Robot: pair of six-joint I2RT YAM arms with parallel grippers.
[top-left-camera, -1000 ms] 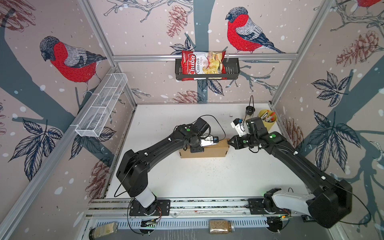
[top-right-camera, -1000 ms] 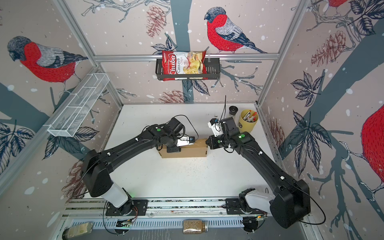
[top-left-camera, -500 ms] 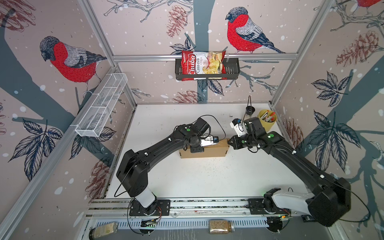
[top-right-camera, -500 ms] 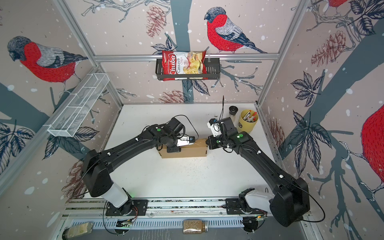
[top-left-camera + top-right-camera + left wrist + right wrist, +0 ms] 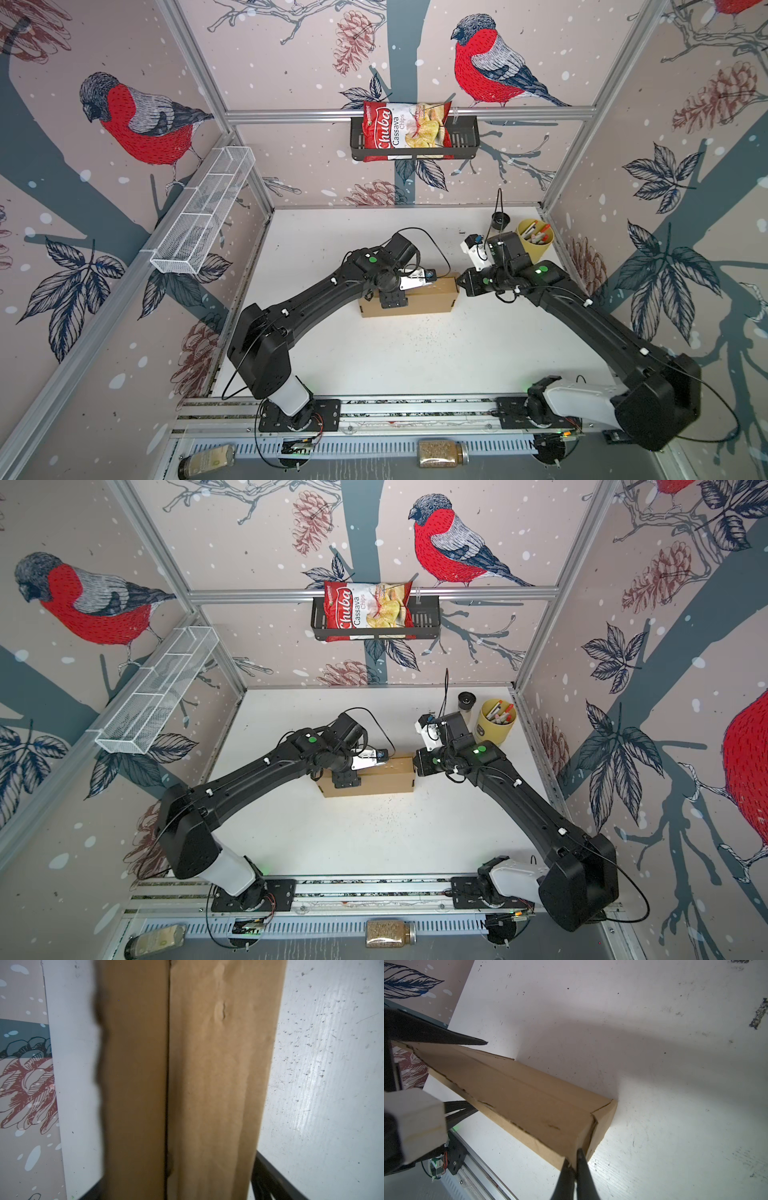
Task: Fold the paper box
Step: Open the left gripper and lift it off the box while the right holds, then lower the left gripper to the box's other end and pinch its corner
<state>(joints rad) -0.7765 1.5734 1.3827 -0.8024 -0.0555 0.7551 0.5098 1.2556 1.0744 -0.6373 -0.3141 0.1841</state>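
Observation:
The paper box (image 5: 424, 293) (image 5: 386, 775) lies closed up as a long brown block mid-table. My left gripper (image 5: 392, 300) (image 5: 347, 780) hangs over its left part, open. Its fingers straddle the box's two long sides, as the right wrist view shows (image 5: 480, 1075). In the left wrist view the box (image 5: 207, 1084) fills the space between the jaws, with a seam running along its top. My right gripper (image 5: 459, 282) (image 5: 415, 762) is shut. Its tips (image 5: 576, 1155) press on the upper corner of the box's right end (image 5: 600, 1126), at the edge of the end flap.
A yellow cup of pens (image 5: 534, 241) and a small black pot (image 5: 498, 220) stand at the back right, close behind my right wrist. A black basket with a chips bag (image 5: 411, 133) hangs on the back wall and a white wire shelf (image 5: 203, 216) on the left wall. Two jars (image 5: 442, 453) lie below the front rail.
My left gripper's jaws have spread wider around the box. The right gripper has closed fully and edged slightly toward the box's right end. The box has turned slightly.

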